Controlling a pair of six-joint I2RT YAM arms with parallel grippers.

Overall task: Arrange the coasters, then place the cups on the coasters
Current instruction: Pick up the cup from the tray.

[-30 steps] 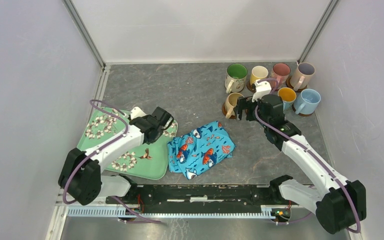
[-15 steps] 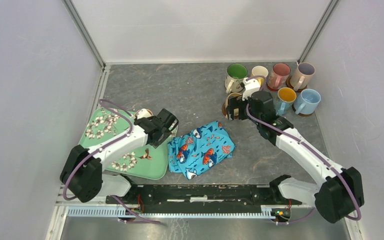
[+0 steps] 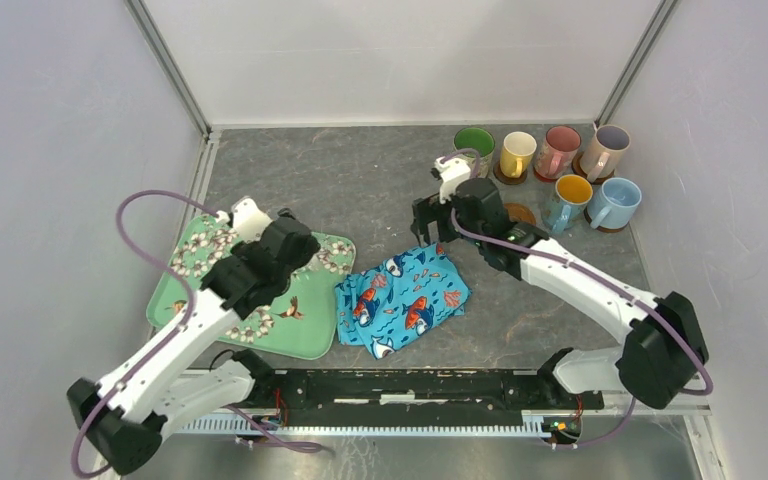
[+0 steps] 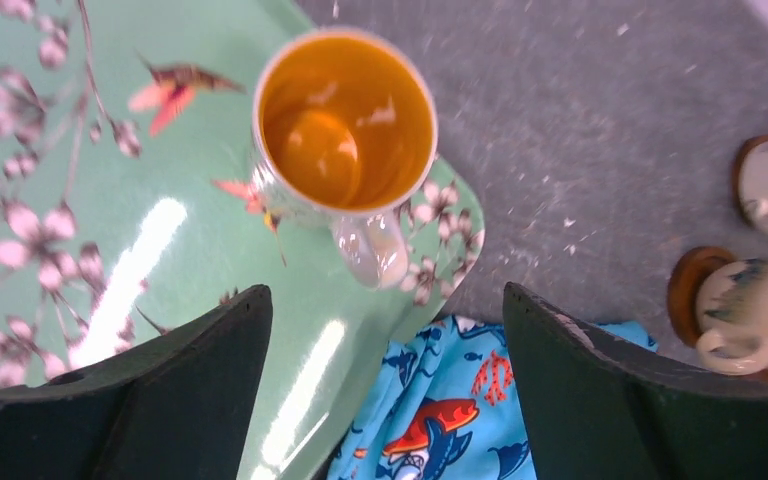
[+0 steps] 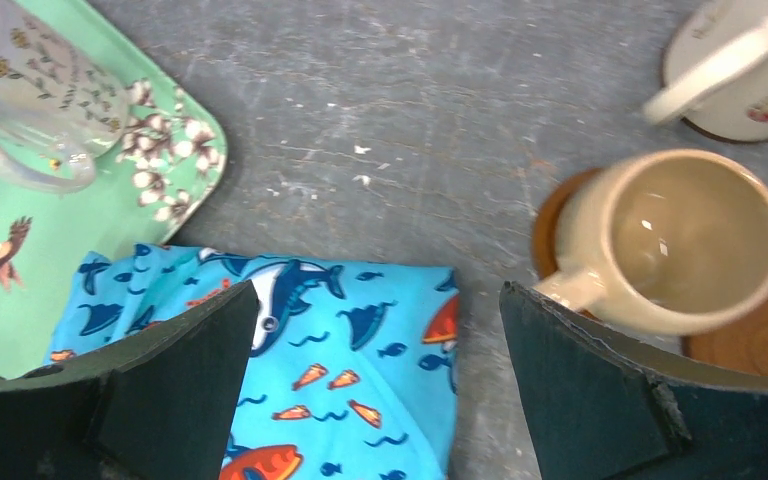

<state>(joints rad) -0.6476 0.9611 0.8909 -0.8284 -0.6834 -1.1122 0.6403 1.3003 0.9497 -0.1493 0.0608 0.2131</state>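
A mug with an orange inside (image 4: 345, 120) stands upright on the green floral tray (image 4: 60, 250), handle toward me. My left gripper (image 4: 385, 330) hovers open above and just short of it, touching nothing; in the top view the left gripper (image 3: 298, 245) hides that mug. My right gripper (image 5: 378, 300) is open and empty over the cloth's far edge. To its right a beige mug (image 5: 695, 240) sits on a brown coaster (image 5: 550, 225), with a bare coaster (image 5: 760, 340) beside it. Several more cups (image 3: 560, 150) stand on coasters at the back right.
A folded blue fish-print cloth (image 3: 405, 295) lies mid-table between tray and mugs. The tray (image 3: 185, 290) sits front left. Grey walls close in the left, right and back sides. A bare brown coaster (image 3: 520, 213) lies among the mugs.
My left gripper opened, let go of the orange-lined mug on the tray, and drew up and back. The right arm swung left from the mugs toward the cloth, still open.
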